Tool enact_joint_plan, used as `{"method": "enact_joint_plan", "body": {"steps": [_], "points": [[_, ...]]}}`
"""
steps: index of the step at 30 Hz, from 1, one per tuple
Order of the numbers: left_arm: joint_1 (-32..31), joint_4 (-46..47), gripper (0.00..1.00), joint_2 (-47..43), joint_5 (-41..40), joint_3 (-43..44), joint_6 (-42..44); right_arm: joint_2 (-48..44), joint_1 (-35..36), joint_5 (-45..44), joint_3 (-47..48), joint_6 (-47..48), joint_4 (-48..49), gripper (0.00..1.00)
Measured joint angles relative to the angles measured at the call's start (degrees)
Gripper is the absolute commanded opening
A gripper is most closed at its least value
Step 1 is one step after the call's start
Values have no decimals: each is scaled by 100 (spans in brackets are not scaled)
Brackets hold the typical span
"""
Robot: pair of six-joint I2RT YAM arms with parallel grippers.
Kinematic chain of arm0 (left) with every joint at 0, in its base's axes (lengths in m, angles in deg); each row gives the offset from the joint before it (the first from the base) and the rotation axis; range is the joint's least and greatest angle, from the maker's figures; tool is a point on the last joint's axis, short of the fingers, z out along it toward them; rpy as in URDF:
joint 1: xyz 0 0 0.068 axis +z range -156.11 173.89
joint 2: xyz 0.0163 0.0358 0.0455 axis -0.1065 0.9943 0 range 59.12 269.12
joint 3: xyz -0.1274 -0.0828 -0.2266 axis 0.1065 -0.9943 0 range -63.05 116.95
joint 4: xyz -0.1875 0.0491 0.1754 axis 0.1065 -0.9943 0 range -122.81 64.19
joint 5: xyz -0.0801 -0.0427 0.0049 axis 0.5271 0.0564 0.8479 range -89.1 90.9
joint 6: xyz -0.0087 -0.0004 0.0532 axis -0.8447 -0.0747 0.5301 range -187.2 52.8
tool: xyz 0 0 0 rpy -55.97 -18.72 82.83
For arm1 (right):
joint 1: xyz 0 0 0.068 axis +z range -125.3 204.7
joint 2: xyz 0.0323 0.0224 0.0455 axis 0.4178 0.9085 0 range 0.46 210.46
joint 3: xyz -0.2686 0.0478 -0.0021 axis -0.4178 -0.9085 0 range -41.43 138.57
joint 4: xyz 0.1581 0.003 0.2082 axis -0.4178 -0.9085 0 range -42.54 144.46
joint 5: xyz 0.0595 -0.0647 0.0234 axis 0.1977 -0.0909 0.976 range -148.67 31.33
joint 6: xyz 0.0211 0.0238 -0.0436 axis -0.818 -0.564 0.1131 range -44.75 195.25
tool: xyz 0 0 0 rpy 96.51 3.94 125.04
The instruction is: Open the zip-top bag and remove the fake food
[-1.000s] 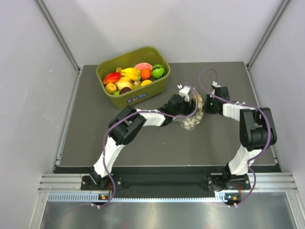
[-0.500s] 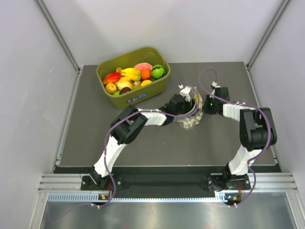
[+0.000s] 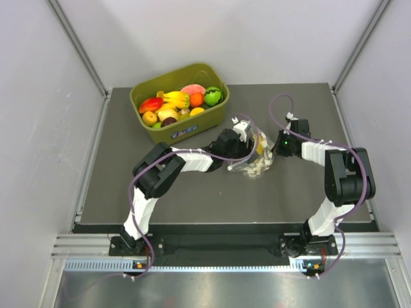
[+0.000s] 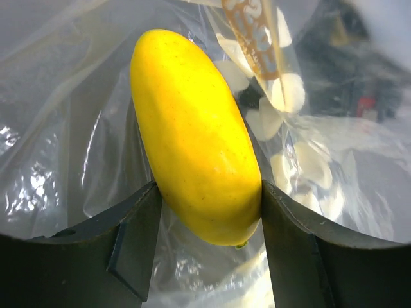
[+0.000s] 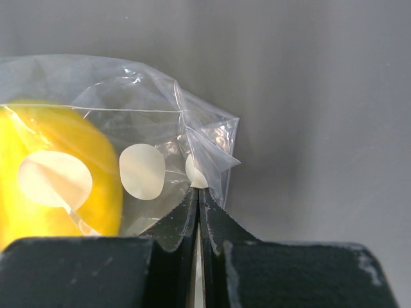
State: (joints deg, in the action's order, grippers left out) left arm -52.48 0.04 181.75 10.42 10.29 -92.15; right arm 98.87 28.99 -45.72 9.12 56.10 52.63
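The clear zip-top bag (image 3: 255, 160) with white dots lies mid-table between my two grippers. My left gripper (image 3: 244, 133) reaches into the bag and is shut on a smooth oval yellow fake fruit (image 4: 192, 128). Its dark fingers (image 4: 135, 237) press on both sides of the fruit's lower end, and bag film (image 4: 58, 141) surrounds it. My right gripper (image 3: 276, 146) is shut on a corner of the bag (image 5: 205, 138). In the right wrist view the pinch point (image 5: 198, 192) sits at the film's edge, and the yellow fruit (image 5: 96, 151) shows through the bag at left.
An olive-green tub (image 3: 192, 127) stands at the back left. It holds several toy fruits, among them a banana bunch (image 3: 174, 97), a red piece (image 3: 151, 104), an orange piece (image 3: 196, 99), a green piece (image 3: 212, 96) and a pink slice (image 3: 192, 89). White walls enclose the dark mat (image 3: 128, 186).
My left arm has swung left and drawn its gripper back toward the tub side. The bag has shifted slightly left with it. The right gripper keeps its hold on the corner.
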Motion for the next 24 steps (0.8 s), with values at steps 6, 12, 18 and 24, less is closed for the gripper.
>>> {"method": "enact_joint_plan", "body": {"steps": [6,12,18,24], "points": [[20,-420,0,-323,433,-149,74,-81,-76,-59,-61,2,-57,0],[20,-1051,0,-846,704,-326,350,-192,-170,-155,-140,7,-122,0],[17,-1488,0,-1838,758,-796,562,-203,-199,-186,-144,4,-151,0],[31,-2074,0,-2802,754,-942,710,-203,-232,-195,-144,7,-160,0]]}}
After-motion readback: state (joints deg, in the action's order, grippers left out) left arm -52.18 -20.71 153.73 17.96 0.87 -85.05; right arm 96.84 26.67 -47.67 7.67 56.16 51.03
